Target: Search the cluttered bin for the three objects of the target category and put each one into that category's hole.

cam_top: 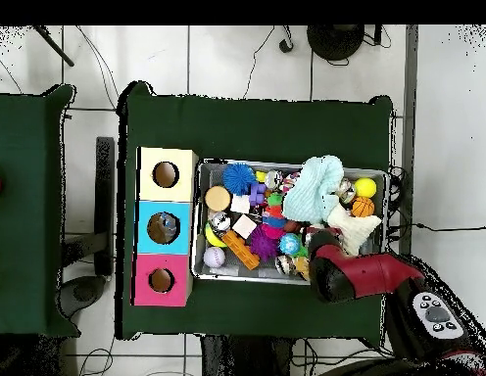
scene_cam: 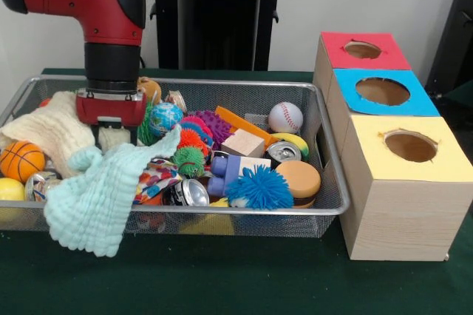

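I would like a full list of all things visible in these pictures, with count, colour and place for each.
bin: one, silver wire mesh, on the green table
boxes: three, wood with red, blue and yellow holed tops, in a row beside the bin
mint cloth: one, hanging over the bin's front rim
cream cloth: one, at the bin's end far from the boxes
cans: four seen, silver, among the toys
baseball: one, white, back corner by the boxes
basketball: one, orange, beside the cream cloth
spiky balls: several, blue, purple, green and red, from mid-bin to the front rim
wood blocks: two, pale, mid-bin
bottles: none clearly seen
arm: one, red and black, reaching into the bin; gripper down among the clutter, state unclear
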Robot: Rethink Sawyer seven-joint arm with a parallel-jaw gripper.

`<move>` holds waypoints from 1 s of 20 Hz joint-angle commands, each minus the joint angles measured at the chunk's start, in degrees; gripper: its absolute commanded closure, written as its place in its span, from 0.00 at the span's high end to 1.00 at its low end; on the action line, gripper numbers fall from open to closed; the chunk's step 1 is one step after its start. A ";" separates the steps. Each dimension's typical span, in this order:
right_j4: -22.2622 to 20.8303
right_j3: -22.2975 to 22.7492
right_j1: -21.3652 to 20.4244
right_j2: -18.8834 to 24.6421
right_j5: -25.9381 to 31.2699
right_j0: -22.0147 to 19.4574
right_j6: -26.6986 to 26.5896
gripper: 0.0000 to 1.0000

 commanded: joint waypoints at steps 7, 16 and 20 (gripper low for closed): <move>1.58 8.19 -8.25 2.64 9.02 0.59 1.20 1.00; 3.06 10.53 -11.76 4.78 11.88 -0.10 0.04 1.00; 3.35 11.23 -12.32 4.68 11.84 0.12 0.31 1.00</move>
